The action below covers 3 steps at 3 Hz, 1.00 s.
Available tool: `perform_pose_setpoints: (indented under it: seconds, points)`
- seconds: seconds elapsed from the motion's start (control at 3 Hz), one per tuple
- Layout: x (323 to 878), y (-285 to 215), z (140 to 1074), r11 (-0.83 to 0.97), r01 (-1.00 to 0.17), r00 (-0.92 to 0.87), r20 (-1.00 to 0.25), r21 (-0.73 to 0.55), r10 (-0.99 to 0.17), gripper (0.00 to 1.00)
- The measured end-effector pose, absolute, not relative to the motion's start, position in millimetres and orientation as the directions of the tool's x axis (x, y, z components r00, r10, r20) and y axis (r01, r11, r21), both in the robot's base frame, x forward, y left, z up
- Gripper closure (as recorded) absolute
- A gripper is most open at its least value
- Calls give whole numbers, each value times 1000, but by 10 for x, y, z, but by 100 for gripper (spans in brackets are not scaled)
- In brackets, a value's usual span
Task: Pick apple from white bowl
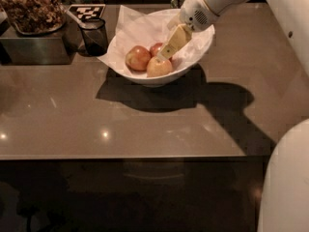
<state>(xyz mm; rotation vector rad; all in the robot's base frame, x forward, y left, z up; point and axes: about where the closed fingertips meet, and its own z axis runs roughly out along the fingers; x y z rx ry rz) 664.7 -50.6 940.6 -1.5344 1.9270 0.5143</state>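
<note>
Camera view: tool [167, 50] hangs inside the white bowl [205, 45] on the desk [145, 124], just above the apple [159, 67] sitting up front beside two redder apples [137, 58]. It's wide open.

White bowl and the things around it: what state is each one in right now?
white bowl, upright on the counter, lined with paper, holding three apples.
apple, the palest one, resting at the bowl's front, not lifted.
two redder apples, resting behind it in the bowl.
gripper, reaching into the bowl, tip just above the pale apple.
dark glass cup, upright beside the bowl.
</note>
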Motion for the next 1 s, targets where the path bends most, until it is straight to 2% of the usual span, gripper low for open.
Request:
perform_pose_setpoints:
  seconds: [0.67, 1.0]
  points:
    - [6675, -559, 9162, 364, -930, -235, -694, -42, -680, 21]
    - [6704, -541, 9117, 432, -900, -268, -711, -55, -650, 19]
